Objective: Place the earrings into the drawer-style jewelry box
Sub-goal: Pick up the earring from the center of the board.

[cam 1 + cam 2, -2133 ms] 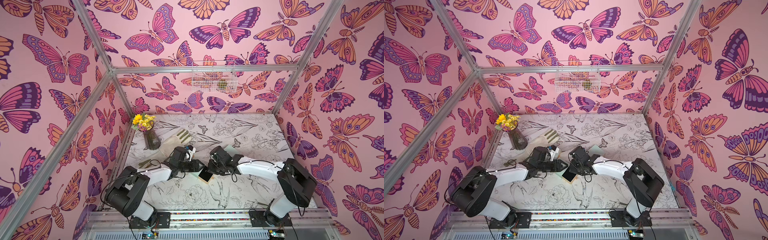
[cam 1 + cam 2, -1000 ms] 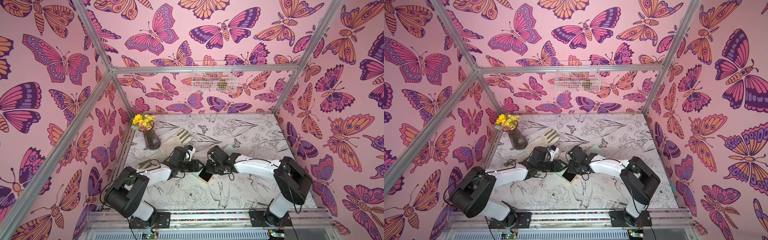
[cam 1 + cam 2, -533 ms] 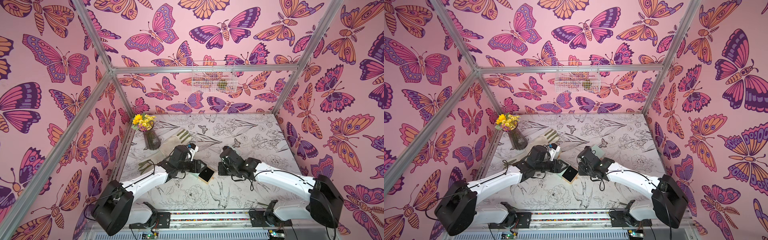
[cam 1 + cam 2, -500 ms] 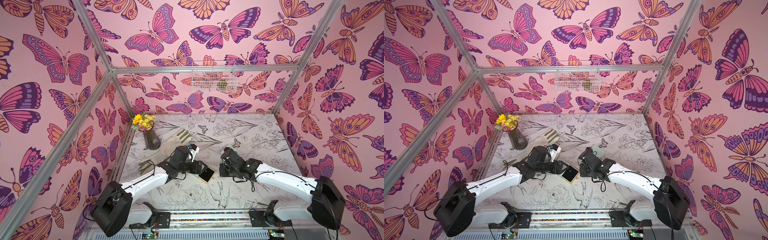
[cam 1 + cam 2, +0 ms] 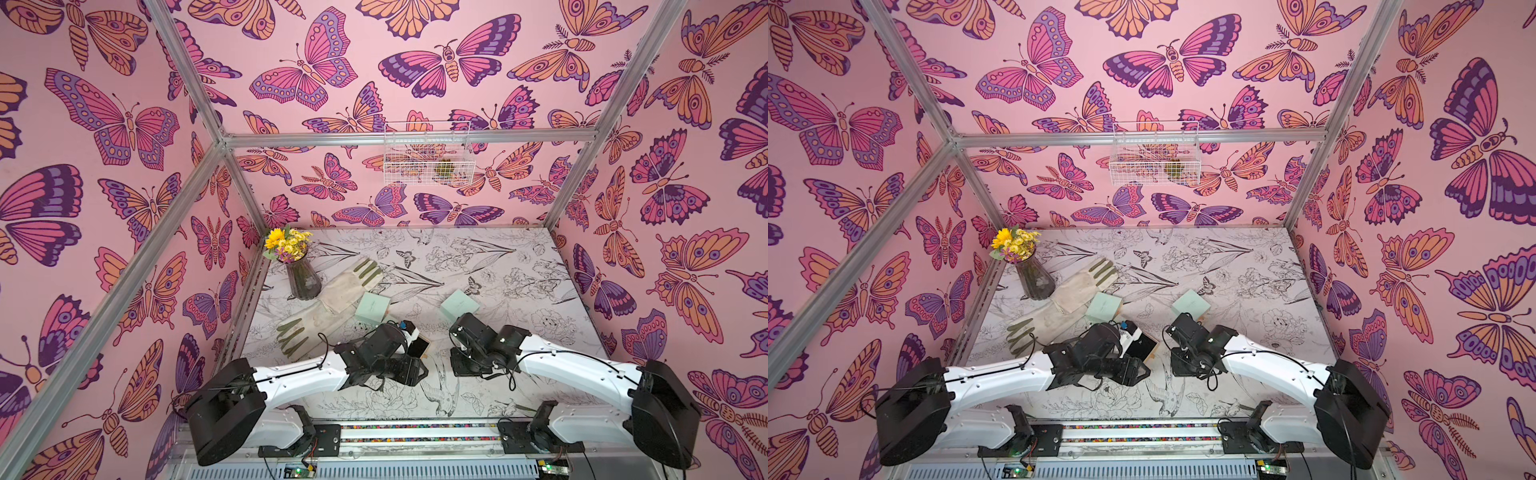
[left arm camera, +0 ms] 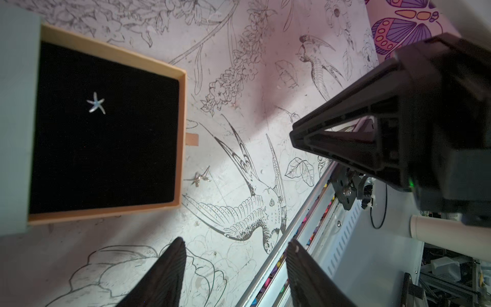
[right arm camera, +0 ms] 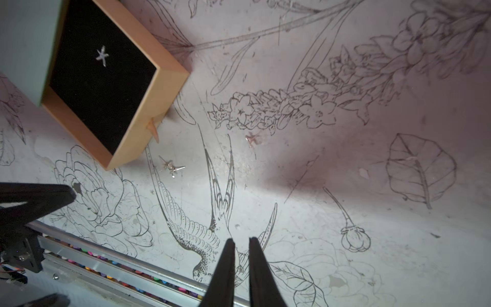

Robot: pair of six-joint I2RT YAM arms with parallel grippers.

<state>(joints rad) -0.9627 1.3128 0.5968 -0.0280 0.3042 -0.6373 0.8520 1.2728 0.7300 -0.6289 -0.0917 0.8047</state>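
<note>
**A:** Starting with the biggest thing, what is there?

**B:** A table (image 5: 498,266) printed with line-drawn flowers and birds. Two white-and-black arms reach in from its near edge, the left arm (image 5: 291,374) and the right arm (image 5: 573,370).

**A:** And lying around them?

**B:** Two pale gloves (image 5: 347,286) lie end to end beside a dark vase (image 5: 303,282) of yellow flowers at the far left. One mint box (image 5: 372,307) sits just beside the gloves. The other mint box (image 5: 459,304) stands apart, nearer the middle.

**A:** Where is the jewelry box?

**B:** Between the two wrists. In the left wrist view, the jewelry box (image 6: 16,133) has a mint sleeve and a tan drawer (image 6: 181,106) pulled out, with its black lining showing.

**A:** The grippers?

**B:** The left gripper (image 6: 235,265) hovers over the table near the drawer, jaws spread wide with nothing between them. The right gripper (image 7: 240,265) has its jaws nearly together with a thin slit between, pinching nothing.

**A:** And the earrings?

**B:** A silver starfish earring (image 6: 96,105) lies on the lining inside the drawer. A second earring (image 6: 199,178) lies on the table just beside the drawer's front wall, near its pull tab (image 6: 191,139). Farther out is a faint pinkish star shape (image 7: 253,138), too blurred to name.
</note>
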